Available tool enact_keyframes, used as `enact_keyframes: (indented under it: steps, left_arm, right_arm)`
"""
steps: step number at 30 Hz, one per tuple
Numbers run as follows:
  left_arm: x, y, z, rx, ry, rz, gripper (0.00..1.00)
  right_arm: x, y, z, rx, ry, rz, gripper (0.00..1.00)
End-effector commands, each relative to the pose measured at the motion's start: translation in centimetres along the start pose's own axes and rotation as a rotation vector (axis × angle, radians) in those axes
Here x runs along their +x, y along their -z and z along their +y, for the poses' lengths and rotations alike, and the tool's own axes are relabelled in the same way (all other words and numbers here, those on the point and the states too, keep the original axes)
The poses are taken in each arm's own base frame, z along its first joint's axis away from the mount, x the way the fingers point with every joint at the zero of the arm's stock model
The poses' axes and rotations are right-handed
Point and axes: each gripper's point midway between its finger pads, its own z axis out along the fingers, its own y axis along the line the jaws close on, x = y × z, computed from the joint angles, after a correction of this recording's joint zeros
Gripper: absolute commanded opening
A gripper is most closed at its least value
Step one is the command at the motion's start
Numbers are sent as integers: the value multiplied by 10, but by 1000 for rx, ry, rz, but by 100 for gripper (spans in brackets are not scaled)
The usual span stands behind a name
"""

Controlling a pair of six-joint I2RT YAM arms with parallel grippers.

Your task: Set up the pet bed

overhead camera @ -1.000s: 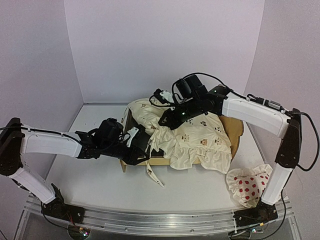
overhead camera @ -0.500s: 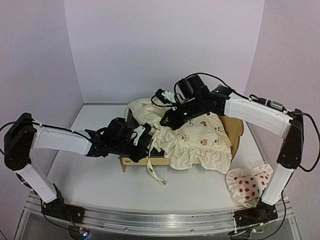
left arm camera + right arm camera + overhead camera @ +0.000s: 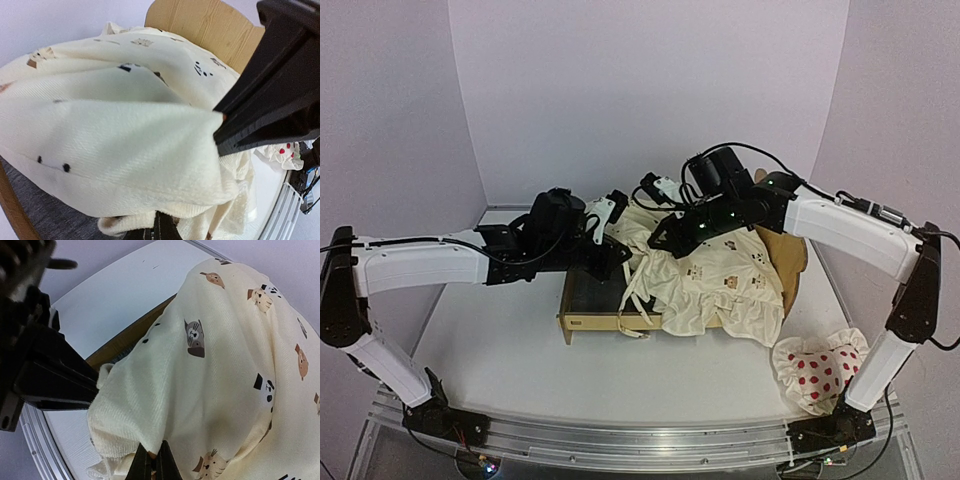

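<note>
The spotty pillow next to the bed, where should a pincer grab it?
The pillow lies slumped on the table with its frill sticking out thin. Probably best to pinch that frill on the edge nearest the bed, coming straight down from above. The puffy middle looks too fat.

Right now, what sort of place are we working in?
Likely a lab robot cell: plain lilac walls boxing in a white table, with a metal mounting rail along its near edge.
</note>
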Motion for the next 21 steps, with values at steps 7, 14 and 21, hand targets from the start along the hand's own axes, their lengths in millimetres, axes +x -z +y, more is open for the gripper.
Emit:
enact_keyframes:
  steps: [7, 14, 21]
  left_arm:
    - [-49, 36, 14, -130, -60, -100, 0]
    - [-50, 49, 33, -248, -68, -101, 0]
    - [-64, 61, 37, -285, -79, -130, 0]
  right_arm:
    - [-6, 21, 4, -11, -8, -38, 0]
    - [-4, 20, 4, -15, -11, -33, 0]
    - [-7, 18, 6, -25, -17, -34, 0]
